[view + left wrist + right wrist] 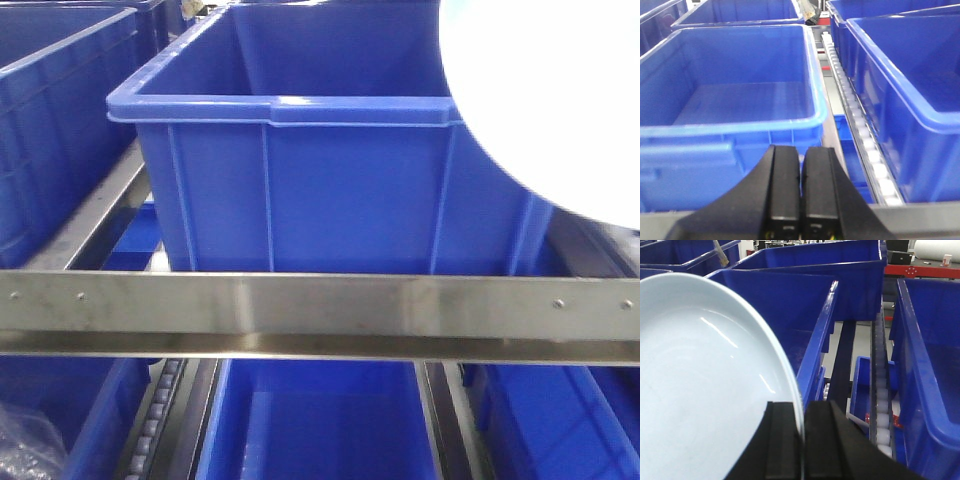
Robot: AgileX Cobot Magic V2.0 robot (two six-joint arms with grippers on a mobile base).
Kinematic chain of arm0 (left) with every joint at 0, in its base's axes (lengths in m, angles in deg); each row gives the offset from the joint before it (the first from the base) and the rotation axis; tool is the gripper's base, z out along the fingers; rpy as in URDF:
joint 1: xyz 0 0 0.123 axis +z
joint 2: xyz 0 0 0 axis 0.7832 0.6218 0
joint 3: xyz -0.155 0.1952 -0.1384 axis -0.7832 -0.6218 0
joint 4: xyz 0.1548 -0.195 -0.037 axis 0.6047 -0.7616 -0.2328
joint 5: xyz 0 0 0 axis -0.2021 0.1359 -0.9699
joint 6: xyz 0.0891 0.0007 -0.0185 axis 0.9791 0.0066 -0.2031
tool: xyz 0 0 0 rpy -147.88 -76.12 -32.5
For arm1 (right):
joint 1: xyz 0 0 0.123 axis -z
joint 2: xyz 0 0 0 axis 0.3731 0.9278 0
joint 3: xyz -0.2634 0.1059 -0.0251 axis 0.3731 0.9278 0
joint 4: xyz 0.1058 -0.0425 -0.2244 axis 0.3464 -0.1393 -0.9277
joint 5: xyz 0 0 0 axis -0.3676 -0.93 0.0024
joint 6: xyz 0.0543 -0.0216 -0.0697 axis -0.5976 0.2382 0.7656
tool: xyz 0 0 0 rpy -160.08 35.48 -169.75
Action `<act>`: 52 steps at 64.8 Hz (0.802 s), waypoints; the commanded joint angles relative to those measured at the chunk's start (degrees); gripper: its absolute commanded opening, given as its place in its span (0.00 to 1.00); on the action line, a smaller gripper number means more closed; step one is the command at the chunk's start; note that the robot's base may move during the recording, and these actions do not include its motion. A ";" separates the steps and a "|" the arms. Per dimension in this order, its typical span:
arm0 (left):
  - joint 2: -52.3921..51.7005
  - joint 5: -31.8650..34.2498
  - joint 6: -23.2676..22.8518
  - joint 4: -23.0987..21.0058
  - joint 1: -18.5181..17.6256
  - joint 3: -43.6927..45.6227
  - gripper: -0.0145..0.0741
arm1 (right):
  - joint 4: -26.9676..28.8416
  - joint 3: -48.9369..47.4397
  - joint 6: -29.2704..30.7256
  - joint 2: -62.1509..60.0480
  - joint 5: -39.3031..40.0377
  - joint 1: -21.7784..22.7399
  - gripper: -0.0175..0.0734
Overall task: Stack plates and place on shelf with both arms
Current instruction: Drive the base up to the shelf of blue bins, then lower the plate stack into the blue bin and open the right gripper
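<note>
Carrying a plate (705, 390) pinched edge-on between its pressed fingers, the right gripper (802, 440) holds it at two o'clock above the shelf (320, 305) rail's blue crate (300, 180); the left gripper (800, 195), fingers together and empty, waits; placing looks next, calling for a level lowering.

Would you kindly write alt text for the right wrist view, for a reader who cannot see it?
The right gripper, black, is shut on the rim of a white plate that fills the left half of the view. Beyond it stand blue crates, and a track of white rollers runs between them at right.
</note>
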 commanded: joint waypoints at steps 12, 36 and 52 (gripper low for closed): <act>0.39 4.85 -0.10 0.06 -0.06 1.71 0.26 | -0.30 -1.91 0.12 0.17 5.51 0.16 0.25; 0.39 4.85 -0.10 0.06 -0.06 1.71 0.26 | -0.30 -1.91 0.12 0.17 5.51 0.16 0.25; 0.39 4.85 -0.10 0.06 -0.06 1.71 0.26 | -0.30 -1.91 0.12 0.18 5.51 0.16 0.25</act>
